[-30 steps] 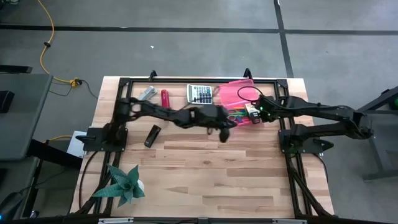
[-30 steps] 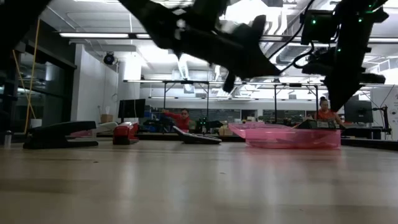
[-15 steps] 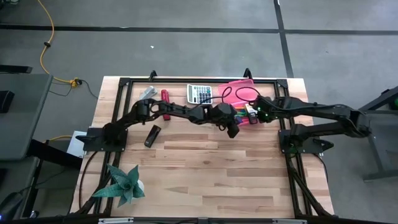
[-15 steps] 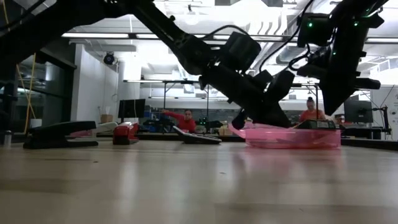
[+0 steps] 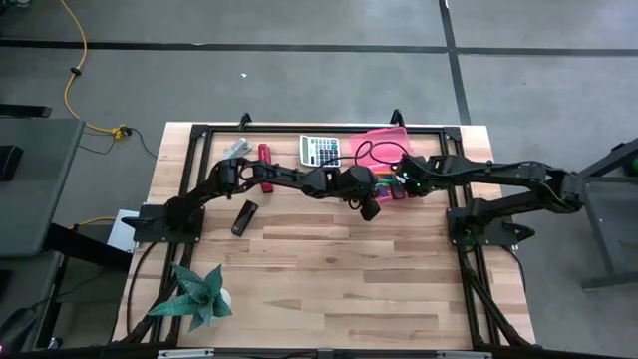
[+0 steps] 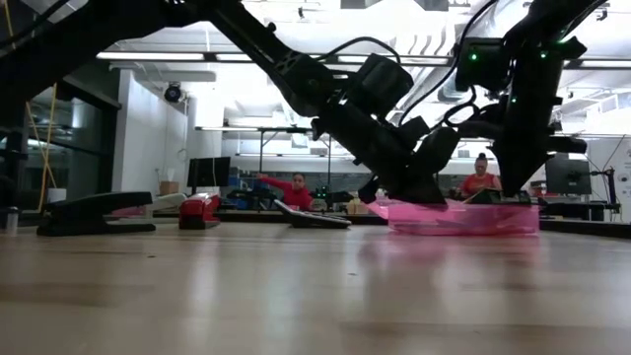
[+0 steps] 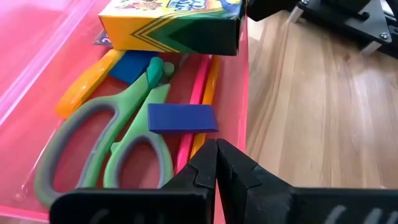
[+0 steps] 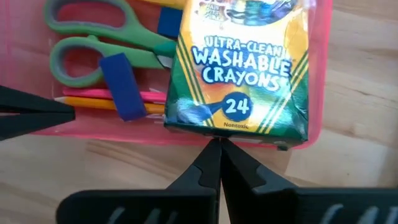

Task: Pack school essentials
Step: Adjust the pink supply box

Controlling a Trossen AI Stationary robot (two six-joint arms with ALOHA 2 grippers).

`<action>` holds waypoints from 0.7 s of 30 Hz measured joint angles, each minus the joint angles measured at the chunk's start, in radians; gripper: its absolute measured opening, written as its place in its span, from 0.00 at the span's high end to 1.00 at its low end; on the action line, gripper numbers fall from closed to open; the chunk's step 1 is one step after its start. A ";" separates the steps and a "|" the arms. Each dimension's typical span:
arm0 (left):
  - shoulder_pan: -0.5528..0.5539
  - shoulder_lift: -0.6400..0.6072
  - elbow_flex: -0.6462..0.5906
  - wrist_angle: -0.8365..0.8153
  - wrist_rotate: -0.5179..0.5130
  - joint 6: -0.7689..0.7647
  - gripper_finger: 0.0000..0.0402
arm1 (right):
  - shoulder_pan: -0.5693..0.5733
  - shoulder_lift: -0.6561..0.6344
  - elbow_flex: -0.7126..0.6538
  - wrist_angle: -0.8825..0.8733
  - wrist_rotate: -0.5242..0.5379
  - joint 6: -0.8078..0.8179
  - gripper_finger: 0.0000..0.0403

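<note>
Wooden table [image 5: 329,279]; scissors [image 7: 106,146] flat in pink tray [image 5: 371,148], handles toward left gripper [image 7: 216,163].

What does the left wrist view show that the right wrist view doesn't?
Only the left wrist view shows most of the orange marker beside the scissors, and the right arm's dark base beyond the tray. Only the right wrist view shows the crayon box face, reading Washable Crayons 24. Both show the pink tray, scissors, blue eraser, pink stick and pencil, each past its own shut gripper.

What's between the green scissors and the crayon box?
In the right wrist view, a blue eraser lies across the scissors, beside the crayon box; pink and orange sticks run beneath.
</note>
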 joint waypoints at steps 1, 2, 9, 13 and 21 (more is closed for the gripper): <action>0.000 0.000 0.000 -0.005 0.000 -0.002 1.00 | 0.000 0.000 0.000 0.003 0.001 0.007 1.00; 0.000 0.000 0.000 -0.008 0.000 -0.007 1.00 | 0.000 0.000 0.000 0.006 0.005 0.012 1.00; -0.009 0.000 -0.001 -0.018 0.035 0.036 1.00 | -0.034 0.045 0.000 0.067 0.052 0.025 1.00; -0.014 0.000 -0.003 -0.026 0.038 0.066 1.00 | -0.044 0.110 0.000 0.170 0.051 0.008 1.00; -0.013 0.002 -0.003 -0.029 0.053 0.077 1.00 | -0.017 0.076 0.069 0.116 0.013 -0.059 1.00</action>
